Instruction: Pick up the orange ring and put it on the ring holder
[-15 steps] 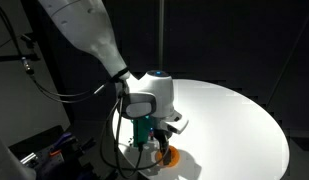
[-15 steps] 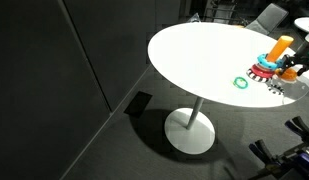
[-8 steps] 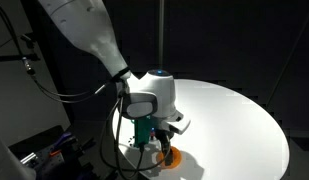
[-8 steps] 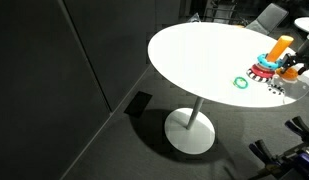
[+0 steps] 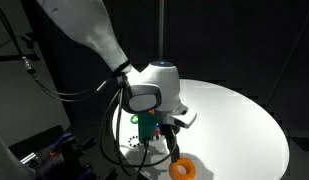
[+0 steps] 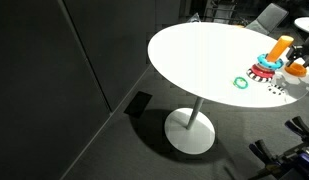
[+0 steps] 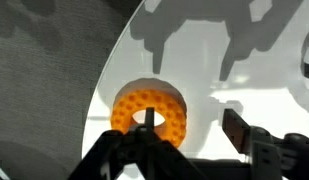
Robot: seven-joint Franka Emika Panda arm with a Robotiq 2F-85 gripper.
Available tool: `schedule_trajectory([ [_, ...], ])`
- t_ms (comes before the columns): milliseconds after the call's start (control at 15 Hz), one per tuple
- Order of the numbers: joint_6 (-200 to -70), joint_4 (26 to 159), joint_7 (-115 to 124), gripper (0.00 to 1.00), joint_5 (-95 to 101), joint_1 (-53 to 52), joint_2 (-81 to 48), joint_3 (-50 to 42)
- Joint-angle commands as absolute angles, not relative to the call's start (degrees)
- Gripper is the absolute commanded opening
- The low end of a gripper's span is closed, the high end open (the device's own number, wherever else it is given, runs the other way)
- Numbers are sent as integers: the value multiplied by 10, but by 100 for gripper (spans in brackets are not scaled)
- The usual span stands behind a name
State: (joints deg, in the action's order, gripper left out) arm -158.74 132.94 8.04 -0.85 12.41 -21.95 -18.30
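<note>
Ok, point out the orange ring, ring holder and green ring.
orange ring (image 7: 170, 106): wrist view, band's right side.
ring holder (image 6: 281, 46): exterior view, upright orange peg.
green ring (image 6: 235, 82): exterior view, band's left edge.

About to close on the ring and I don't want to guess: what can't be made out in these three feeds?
Wrist view: a dark finger covers the near side of the orange ring; contact cannot be told.
Exterior view: the gripper has dark, blurred fingertips; the bottom edge cuts off the table.
Exterior view: ring holder and orange ring sit tiny at the right edge; the gripper there can only partly be made out.
</note>
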Motion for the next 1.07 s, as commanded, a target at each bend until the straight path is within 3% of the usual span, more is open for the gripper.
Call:
schedule_trajectory([
  [0,-1554,1324,107,46,25,101,-184,-207],
  [467,-1548,1322,110,46,40,102,-168,-204],
  [600,-1549,1319,106,94,39,105,-176,-203],
  [800,-1553,1317,99,100,34,110,-186,-200],
  [1000,-1558,1316,87,100,30,116,-198,-195],
])
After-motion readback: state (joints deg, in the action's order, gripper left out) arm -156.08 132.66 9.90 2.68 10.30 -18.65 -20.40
